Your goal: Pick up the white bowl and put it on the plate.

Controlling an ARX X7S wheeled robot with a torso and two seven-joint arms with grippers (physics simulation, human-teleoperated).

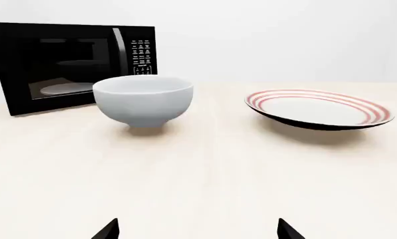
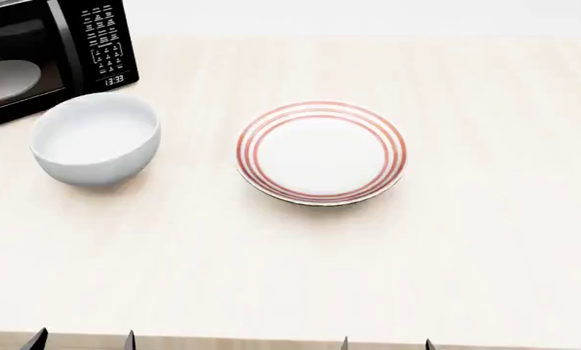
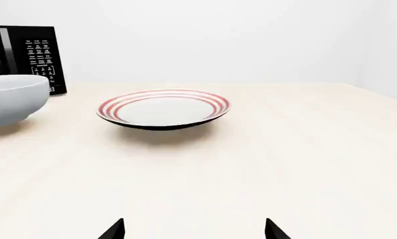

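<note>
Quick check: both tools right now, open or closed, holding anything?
Left tool: open, empty, short of the white bowl.
Right tool: open, empty, facing the plate.

one white bowl (image 2: 95,146), one plate (image 2: 321,152) with two red rings, one black microwave (image 2: 42,55) with one pale dish (image 2: 6,79) inside it, one light wood table (image 2: 465,255), two grippers, left gripper (image 2: 84,340) and right gripper (image 2: 388,344), just fingertips showing
</note>
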